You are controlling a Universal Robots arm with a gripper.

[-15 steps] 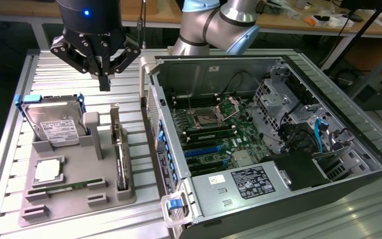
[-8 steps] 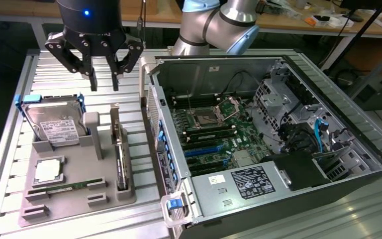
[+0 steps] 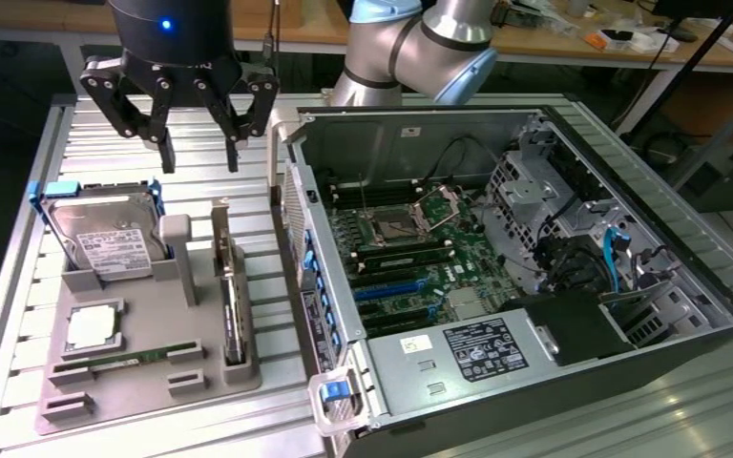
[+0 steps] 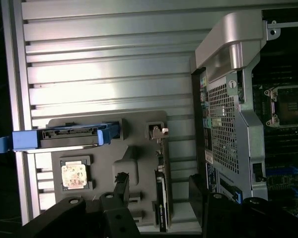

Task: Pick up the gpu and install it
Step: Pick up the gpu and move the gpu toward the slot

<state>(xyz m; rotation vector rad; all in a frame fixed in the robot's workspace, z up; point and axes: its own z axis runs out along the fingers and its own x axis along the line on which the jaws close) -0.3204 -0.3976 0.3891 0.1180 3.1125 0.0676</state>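
Note:
The gpu (image 3: 229, 291) stands on its long edge in a slot of the grey tray (image 3: 195, 386), with its silver bracket toward the far end. My gripper (image 3: 199, 160) hangs above the tray's far end, open, its black fingers spread with nothing between them. In the wrist view the gpu (image 4: 161, 201) lies between and below the two fingers (image 4: 121, 184), well apart from both. Its bracket tab (image 4: 158, 132) shows at the tray's edge. The open computer case (image 3: 341, 124) lies to the exterior view's right of the tray, with blue expansion slots (image 3: 386, 286) on its motherboard.
On the tray also sit a silver hard drive with blue clips (image 3: 102, 234), a processor chip (image 3: 93, 329) and a thin memory stick (image 3: 118, 361). The case's metal wall (image 3: 301, 248) rises close beside the gpu. A ribbed metal tabletop (image 3: 35, 286) lies under everything.

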